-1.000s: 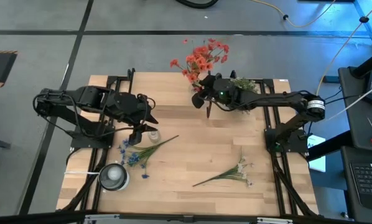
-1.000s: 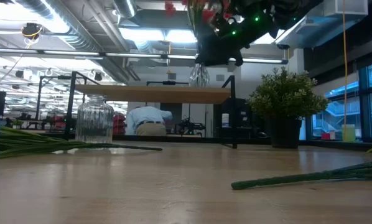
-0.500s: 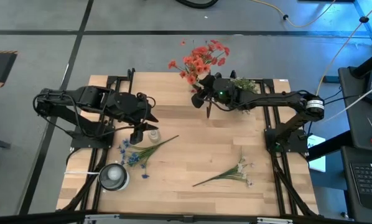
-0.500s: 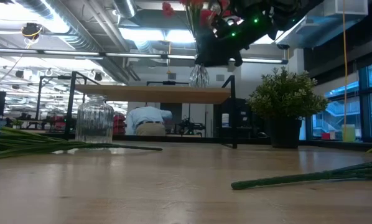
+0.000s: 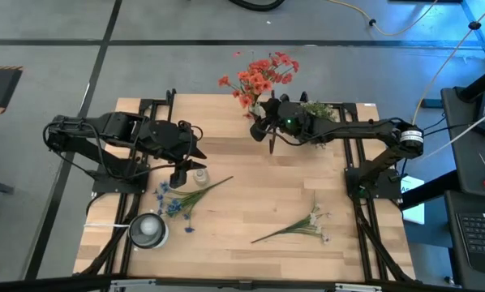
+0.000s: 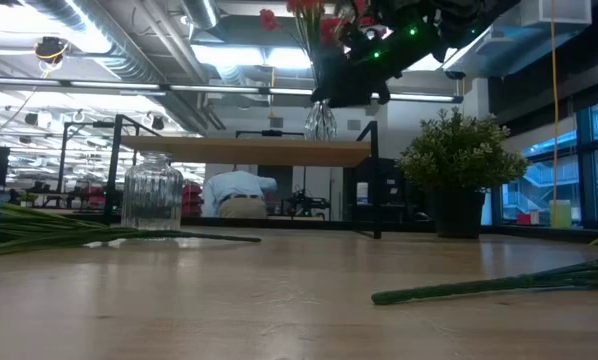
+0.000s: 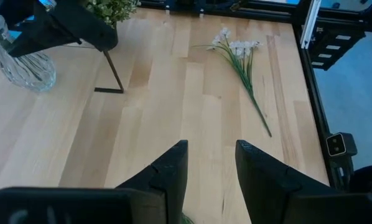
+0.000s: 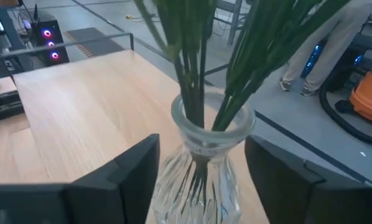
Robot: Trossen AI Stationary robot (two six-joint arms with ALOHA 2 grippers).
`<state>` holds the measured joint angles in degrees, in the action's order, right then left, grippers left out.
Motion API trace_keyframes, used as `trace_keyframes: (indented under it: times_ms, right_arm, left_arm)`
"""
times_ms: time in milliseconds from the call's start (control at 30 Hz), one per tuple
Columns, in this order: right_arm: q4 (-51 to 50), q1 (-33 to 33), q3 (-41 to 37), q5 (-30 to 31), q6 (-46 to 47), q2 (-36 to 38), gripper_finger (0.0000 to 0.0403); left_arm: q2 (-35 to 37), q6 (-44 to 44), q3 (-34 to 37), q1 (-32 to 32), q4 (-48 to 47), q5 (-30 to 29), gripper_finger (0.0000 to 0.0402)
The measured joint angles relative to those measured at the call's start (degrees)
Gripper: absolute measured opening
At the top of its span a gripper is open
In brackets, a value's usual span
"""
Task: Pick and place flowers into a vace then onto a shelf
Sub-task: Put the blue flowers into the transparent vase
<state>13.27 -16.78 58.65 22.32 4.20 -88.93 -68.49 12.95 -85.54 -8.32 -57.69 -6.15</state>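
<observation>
Flowers in the right tool have shifted slightly outward.

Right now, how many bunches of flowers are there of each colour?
Red-orange flowers, standing in the vase: 1 bunch
Blue flowers, lying loose: 1 bunch
White flowers, lying loose: 1 bunch
Total: 3 bunches

Flowers in vase, vase between right gripper fingers, above shelf
</observation>
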Motion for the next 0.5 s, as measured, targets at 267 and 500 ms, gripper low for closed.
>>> trace_keyframes:
  times_ms: [267, 500]
  right_arm:
    - [-5.5, 0.3, 0.0, -0.4, 2.8, 4.0, 0.0294]
    - [-17.9, 2.9, 0.0, -4.3, 9.1, 8.2, 0.0310]
  left_arm:
    - [0.0, 0.0, 0.0, 0.0, 0.0, 0.4, 0.0127]
    - [0.0, -0.2, 0.0, 0.0, -1.6, 2.8, 0.0127]
